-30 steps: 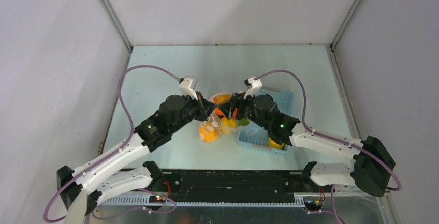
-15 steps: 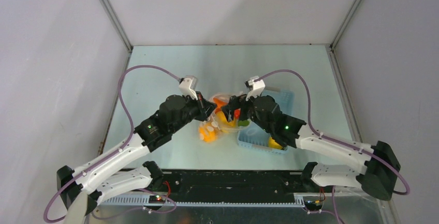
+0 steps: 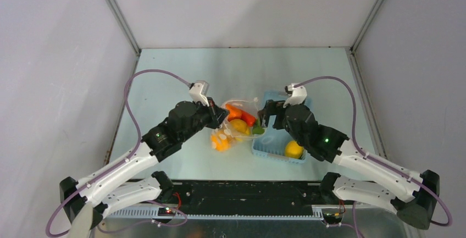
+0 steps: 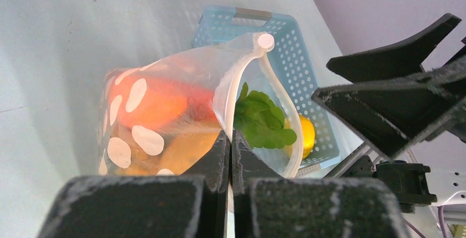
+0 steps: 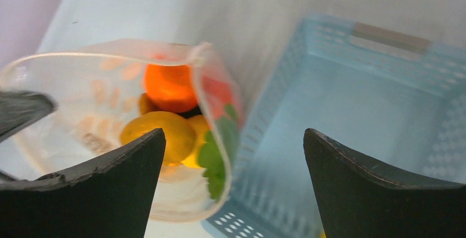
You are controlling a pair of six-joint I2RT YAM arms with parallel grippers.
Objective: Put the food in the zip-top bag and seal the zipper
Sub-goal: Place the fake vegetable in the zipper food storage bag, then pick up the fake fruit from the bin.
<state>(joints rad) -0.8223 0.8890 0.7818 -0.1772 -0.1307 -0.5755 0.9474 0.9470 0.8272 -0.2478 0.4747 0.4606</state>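
Bag [image 3: 222, 138] held open beside basket [image 3: 273, 149]
On the table [image 3: 181, 78], the blue basket holds one lemon [image 3: 294, 149]; the bag just beside it holds carrot [image 3: 233, 110] and red pepper [image 3: 248, 119], left gripper [image 4: 228, 150] clamped on its rim, right gripper [image 3: 268, 120] spread wide, empty

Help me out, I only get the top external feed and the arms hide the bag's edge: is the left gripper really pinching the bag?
Observer: Yes. The left wrist view shows the left gripper shut on the rim of the zip-top bag, with the mouth held open in a loop.
Operator: Is the right gripper carrying anything?
Observer: No. In the right wrist view the right gripper is open with nothing between its fingers, above where the bag meets the blue basket.
Operator: Did the green piece go in?
Observer: It looks so. The right wrist view shows the leafy green piece inside the bag, against the wall nearest the basket.
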